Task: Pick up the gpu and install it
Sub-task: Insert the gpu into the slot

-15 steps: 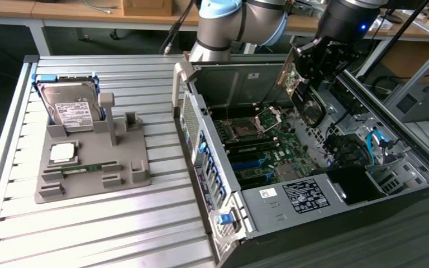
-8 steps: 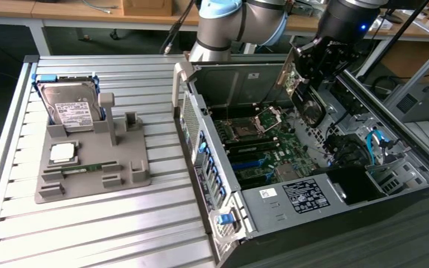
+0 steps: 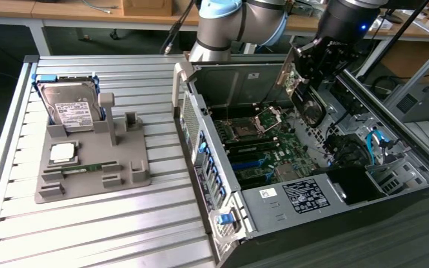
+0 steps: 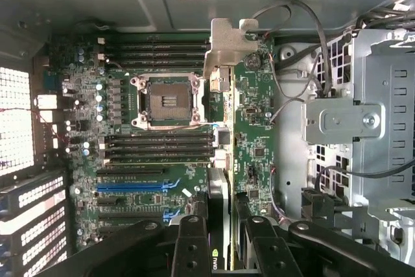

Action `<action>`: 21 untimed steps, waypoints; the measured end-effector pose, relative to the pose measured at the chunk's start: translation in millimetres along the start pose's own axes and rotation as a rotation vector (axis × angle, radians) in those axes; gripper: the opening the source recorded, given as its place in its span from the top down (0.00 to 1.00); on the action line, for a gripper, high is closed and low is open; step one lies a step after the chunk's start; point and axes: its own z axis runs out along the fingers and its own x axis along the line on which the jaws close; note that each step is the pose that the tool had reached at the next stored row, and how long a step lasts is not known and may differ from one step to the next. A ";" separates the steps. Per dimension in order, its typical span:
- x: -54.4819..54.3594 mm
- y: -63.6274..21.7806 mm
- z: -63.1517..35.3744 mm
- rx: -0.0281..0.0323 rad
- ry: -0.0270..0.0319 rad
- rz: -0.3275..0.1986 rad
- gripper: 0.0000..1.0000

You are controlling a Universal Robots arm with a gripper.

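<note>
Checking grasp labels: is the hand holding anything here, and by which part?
The hand holds the gpu, pinched across its flat faces near the middle of its upper edge.

The arm comes in over the far edge of the surface, its grey joints with pale blue caps bunched high. The dark wrist slants downward (a small blue light glows on it). Below it the gripper points down and toward the exterior view's left. In the wrist view its black fingers stand on either side of the gpu, pressed against the card's two faces.
</note>
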 end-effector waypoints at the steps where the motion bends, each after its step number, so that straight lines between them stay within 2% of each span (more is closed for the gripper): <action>1: 0.4 0.0 0.0 -0.0002 0.0000 -0.004 0.73; 6: 5.2 0.1 -0.2 -0.0008 0.0004 -0.031 0.73; 21: 5.3 0.5 1.0 -0.0083 0.0041 -0.318 0.73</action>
